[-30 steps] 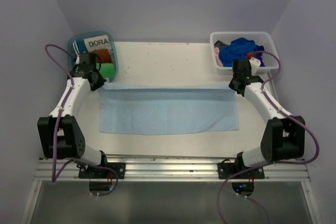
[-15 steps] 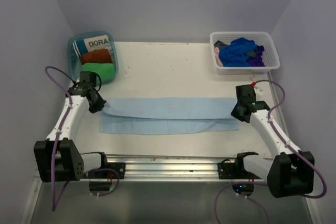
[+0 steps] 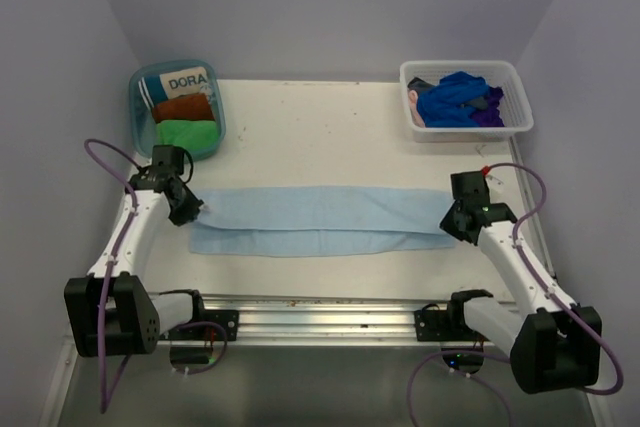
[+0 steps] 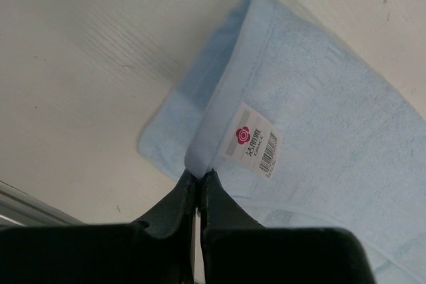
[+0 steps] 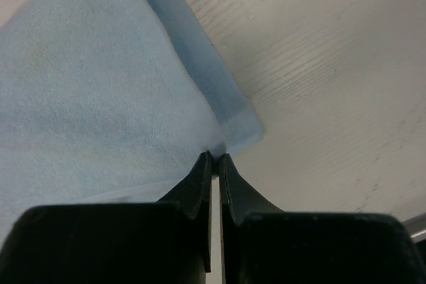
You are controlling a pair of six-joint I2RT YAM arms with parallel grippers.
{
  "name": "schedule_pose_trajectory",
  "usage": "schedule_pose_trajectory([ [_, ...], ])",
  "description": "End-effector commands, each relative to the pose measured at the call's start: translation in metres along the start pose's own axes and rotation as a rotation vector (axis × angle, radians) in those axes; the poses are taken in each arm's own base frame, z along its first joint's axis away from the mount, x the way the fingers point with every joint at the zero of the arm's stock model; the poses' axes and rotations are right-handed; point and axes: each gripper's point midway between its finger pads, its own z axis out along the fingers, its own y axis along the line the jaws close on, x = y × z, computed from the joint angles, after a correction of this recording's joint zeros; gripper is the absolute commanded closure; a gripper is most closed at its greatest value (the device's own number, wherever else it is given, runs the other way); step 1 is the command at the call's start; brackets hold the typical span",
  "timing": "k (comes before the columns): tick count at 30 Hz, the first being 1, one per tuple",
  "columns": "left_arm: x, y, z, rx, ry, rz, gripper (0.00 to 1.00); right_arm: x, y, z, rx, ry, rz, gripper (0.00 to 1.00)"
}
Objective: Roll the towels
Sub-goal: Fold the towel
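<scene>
A white table (image 3: 330,137) stands between pale lilac walls (image 3: 330,7). A light blue towel (image 3: 320,217), folded lengthwise, lies across the table. Beyond the towel's left end, a teal tub (image 3: 134,97) holds a green towel (image 3: 188,134) and a rust-brown towel (image 3: 184,108). Beyond the towel's right end, a white basket (image 3: 518,97) holds a dark blue towel (image 3: 455,97) and a purple towel (image 3: 490,119). The left claw (image 4: 200,181) is closed, pinching the towel's left end. The right claw (image 5: 214,161) is closed, pinching the towel's right end.

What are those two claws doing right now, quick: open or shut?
Left claw: shut, pinching a corner of the light blue towel.
Right claw: shut, pinching a corner at the same towel's other end.
</scene>
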Motion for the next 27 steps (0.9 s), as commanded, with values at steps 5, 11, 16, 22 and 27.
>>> schedule_pose_trajectory([
  [5,-0.020,0.005,-0.023,-0.005,-0.062,-0.070,1.00,-0.029,-0.005,-0.021,0.018,-0.102,0.050,1.00],
  [11,-0.016,0.018,-0.031,-0.026,-0.067,-0.083,1.00,-0.028,-0.014,-0.026,0.037,-0.116,0.068,1.00],
  [16,-0.005,0.028,-0.027,-0.058,-0.043,-0.095,1.00,-0.029,-0.021,-0.030,0.060,-0.125,0.069,1.00],
  [22,0.009,0.033,-0.018,-0.066,-0.008,-0.106,1.00,-0.023,-0.019,-0.027,0.055,-0.097,0.069,1.00],
  [27,0.023,0.032,-0.006,-0.062,0.041,-0.113,1.00,-0.013,-0.016,-0.017,0.051,-0.053,0.076,1.00],
])
